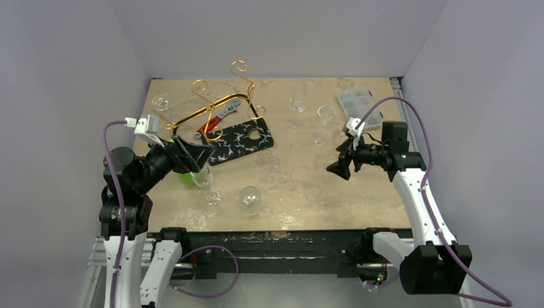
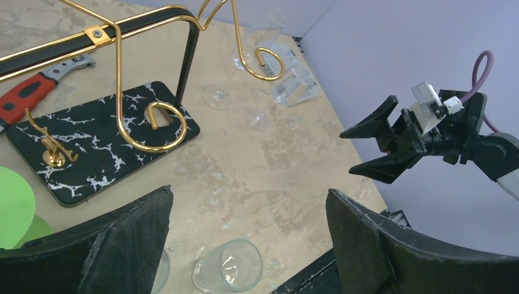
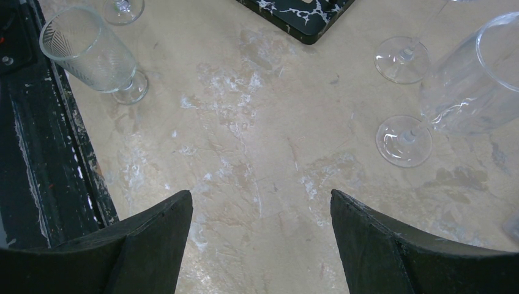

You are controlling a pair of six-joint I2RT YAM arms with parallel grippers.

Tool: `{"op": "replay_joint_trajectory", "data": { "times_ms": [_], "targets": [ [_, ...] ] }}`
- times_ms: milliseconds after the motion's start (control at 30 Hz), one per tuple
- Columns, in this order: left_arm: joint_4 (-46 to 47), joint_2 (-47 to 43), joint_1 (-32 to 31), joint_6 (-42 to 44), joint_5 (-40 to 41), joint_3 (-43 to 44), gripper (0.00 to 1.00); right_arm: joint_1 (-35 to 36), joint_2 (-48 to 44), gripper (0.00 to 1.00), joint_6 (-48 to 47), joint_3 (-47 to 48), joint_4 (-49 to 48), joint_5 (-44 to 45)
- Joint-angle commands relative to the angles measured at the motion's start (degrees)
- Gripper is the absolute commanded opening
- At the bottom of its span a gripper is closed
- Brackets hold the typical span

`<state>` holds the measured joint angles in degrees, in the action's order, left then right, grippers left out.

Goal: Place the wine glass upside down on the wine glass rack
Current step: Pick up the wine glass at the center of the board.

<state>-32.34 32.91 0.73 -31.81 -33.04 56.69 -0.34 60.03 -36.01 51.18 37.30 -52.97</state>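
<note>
Left claw (image 2: pixel 248 196): wide open, empty, hiding part of a green object (image 2: pixel 12 205).
Right claw (image 3: pixel 260 196): wide open, empty.
Wine glass (image 1: pixel 325 119): clear, faint, upright on worktop (image 1: pixel 301 186).
Rack (image 1: pixel 218 106): left of centre, on black board (image 1: pixel 247 144).

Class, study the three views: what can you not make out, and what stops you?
- Top view: the left gripper covers part of a green object; its identity is unclear.
- Left wrist view: the top edge cuts off upper arms of the wine glass rack.
- Right wrist view: a large glass runs off the right edge.
- Top view: the clear box is too small to show its contents.
</note>
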Motion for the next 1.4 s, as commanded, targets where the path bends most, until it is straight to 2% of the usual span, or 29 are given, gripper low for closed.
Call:
{"op": "replay_joint_trajectory", "data": {
  "times_ms": [0,633,933,1133,1367],
  "targets": [
    [0.9,0.0,-0.2,1.8,-1.1,1.8,0.92,-0.1,0.5,0.8,-0.2,0.7,-0.6,0.4],
    [-0.4,2.1,-0.2,2.9,-2.6,4.1,0.92,-0.1,0.8,0.8,-0.2,0.7,-0.6,0.3],
    [-4.5,5.9,-1.4,4.1,-2.4,7.9,0.9,-0.1,1.3,0.8,-0.4,0.9,-0.2,0.1],
    [-12.6,9.6,-7.6,8.4,3.6,13.0,0.83,-0.1,0.8,0.8,-0.5,0.9,-0.2,0.2],
    [-25.3,12.0,-14.1,12.7,14.9,16.6,0.67,-0.1,0.9,0.8,-0.5,0.8,-0.3,0.2]
  ]
}}
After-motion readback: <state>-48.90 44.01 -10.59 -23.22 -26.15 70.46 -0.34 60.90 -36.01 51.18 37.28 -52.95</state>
